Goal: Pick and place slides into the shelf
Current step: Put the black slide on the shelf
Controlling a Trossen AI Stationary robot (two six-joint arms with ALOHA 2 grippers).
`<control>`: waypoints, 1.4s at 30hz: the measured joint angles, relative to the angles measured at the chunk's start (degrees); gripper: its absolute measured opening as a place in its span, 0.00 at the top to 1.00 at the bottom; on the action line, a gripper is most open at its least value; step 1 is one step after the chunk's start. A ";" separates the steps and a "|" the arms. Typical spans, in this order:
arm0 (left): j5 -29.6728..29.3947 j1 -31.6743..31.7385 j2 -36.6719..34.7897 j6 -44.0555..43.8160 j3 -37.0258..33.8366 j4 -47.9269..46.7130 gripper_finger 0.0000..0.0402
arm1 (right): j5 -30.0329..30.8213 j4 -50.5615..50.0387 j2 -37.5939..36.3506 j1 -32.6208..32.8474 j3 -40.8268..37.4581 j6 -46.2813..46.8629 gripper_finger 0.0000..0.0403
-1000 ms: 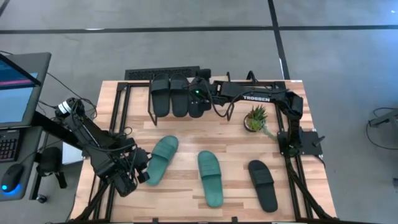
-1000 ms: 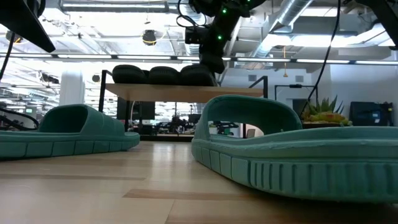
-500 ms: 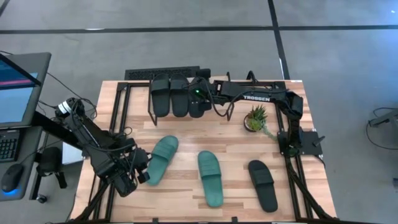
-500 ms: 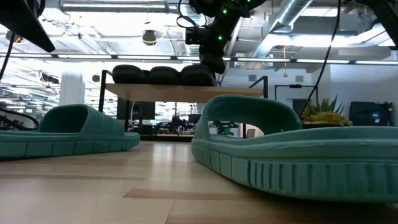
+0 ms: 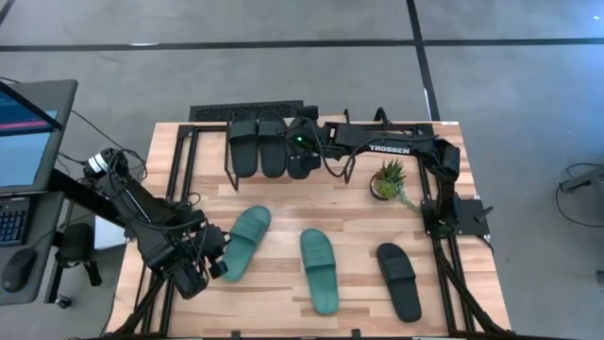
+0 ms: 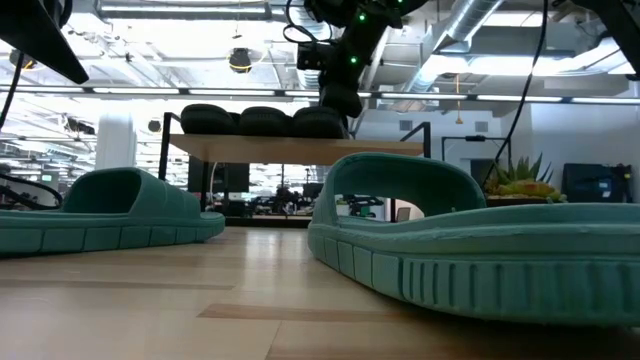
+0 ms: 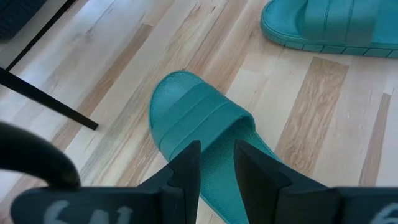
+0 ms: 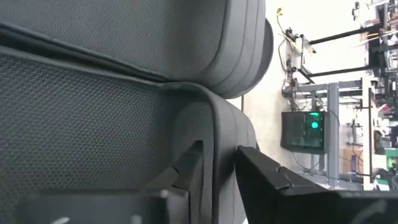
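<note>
Right gripper straddles the third black slide's edge on the shelf, fingers parted; left gripper half-open over a teal slide.

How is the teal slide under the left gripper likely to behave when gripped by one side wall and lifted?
The teal slide looks like moulded rubber, so probably light and somewhat bendy. Its textured footbed suggests little slipping. The left gripper is still above it; held by one edge, the slide may hang tilted.

I see the right arm stretched along the table's far edge, its right gripper with fingers slightly parted. The left arm reaches in from the near-left corner, left gripper partly open, angled downward.
</note>
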 joint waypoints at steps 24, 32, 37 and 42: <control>0.00 0.00 0.00 -0.02 0.00 0.97 0.78 | 1.73 -2.40 -0.02 1.55 1.87 0.04 0.79; 0.00 -0.01 0.00 -0.02 0.00 1.09 0.78 | 0.79 -6.10 -0.20 1.42 6.44 2.14 0.79; 0.00 0.01 0.02 0.02 0.00 1.09 0.78 | -0.22 -9.54 -0.09 1.67 7.03 3.47 0.79; 0.00 -0.01 0.02 0.07 0.00 1.09 0.78 | 0.42 -10.33 -0.07 3.22 7.04 4.09 0.79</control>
